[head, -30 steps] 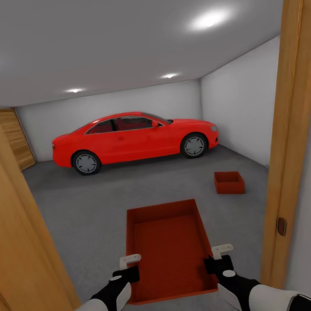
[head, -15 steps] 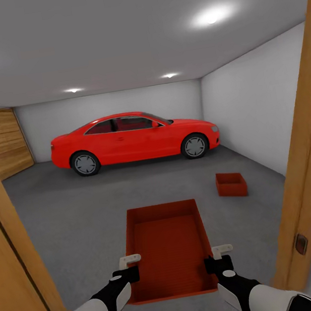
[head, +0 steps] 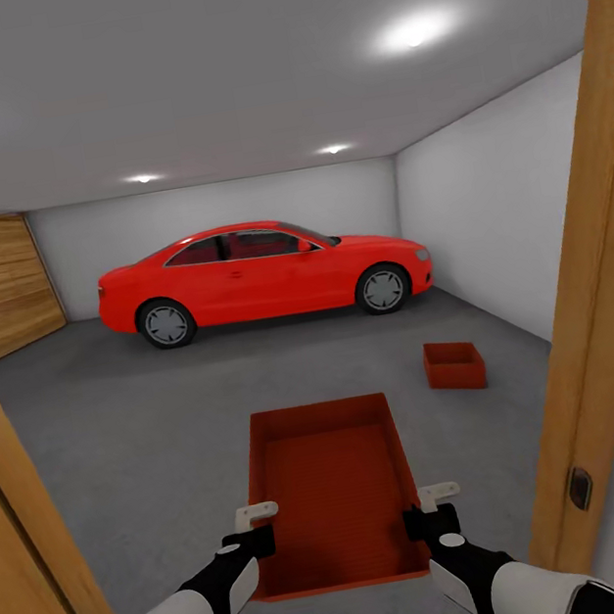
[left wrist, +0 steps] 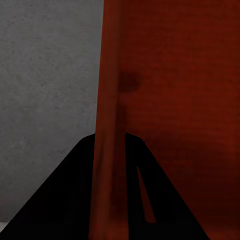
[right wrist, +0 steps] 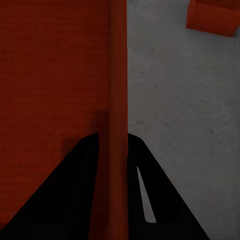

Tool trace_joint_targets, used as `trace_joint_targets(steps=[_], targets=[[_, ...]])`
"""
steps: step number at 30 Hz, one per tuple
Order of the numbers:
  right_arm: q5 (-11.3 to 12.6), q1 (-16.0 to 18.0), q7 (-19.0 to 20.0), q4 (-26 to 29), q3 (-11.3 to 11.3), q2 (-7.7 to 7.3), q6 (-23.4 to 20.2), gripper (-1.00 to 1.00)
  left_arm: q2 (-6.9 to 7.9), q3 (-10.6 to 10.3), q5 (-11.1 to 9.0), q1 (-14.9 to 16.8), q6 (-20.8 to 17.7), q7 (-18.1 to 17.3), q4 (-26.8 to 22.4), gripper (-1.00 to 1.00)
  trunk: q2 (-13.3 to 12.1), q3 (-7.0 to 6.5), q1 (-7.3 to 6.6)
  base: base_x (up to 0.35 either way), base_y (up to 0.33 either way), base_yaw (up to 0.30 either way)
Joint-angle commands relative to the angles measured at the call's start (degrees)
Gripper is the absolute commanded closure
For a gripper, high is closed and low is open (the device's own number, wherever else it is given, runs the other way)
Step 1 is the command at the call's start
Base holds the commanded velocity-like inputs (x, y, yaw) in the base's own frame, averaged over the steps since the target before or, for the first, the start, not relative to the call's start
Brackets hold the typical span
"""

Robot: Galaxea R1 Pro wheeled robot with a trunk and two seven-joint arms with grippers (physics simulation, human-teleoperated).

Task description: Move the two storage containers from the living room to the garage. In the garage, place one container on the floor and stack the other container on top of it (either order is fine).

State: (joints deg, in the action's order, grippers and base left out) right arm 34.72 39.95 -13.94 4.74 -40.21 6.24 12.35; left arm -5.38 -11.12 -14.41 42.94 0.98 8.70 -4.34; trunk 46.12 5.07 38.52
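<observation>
both fingers clamp the carried container (head: pixel 333 486) by its side walls, left gripper (head: pixel 255 530) and right gripper (head: pixel 430 509). passing the door frame (head: pixel 587 322), a bump could loosen it before reaching the second container (head: pixel 454 364) on the floor (head: pixel 166 418).

Both bins orange-red: held bin (head: pixel 331 487) w/ fine ribbing, far bin (head: pixel 453 364) plain-looking. Floor (head: pixel 147 422) mottled grey; car (head: pixel 262 274) bright red, walls white.

Both arms extended toward 12 o'clock, level; left tool (head: pixel 260 528) and right tool (head: pixel 430 509) each clamped on a container side wall.
</observation>
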Motion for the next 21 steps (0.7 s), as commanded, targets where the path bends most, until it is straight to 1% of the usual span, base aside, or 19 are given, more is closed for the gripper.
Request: trace_joint_targets(steps=[1,6,14,21], targets=[[0.7,-0.01,0.93,0.0,-1.27,-0.01,-0.13,1.0,0.55,3.83,0.17,0.13,1.71,4.81,-0.15,1.0,0.08,0.09,0.01,0.0,-0.03,0.0],[0.7,-0.01,0.93,0.0,-1.23,-0.05,-0.19,1.0,0.55,3.83,0.17,0.13,1.72,4.78,-0.15,1.0,0.08,0.09,0.01,0.0,-0.009,0.046],[0.7,0.0,0.93,0.0,-1.19,-0.08,-0.19,1.0,0.55,3.83,0.17,0.13,1.74,4.78,-0.15,1.0,0.08,0.09,0.01,0.0,-0.001,0.167],[0.7,0.01,0.93,0.0,-1.2,-0.09,-0.16,1.0,0.55,3.83,0.17,0.13,1.74,4.82,-0.15,1.0,0.08,0.09,0.01,0.0,0.0,0.03]])
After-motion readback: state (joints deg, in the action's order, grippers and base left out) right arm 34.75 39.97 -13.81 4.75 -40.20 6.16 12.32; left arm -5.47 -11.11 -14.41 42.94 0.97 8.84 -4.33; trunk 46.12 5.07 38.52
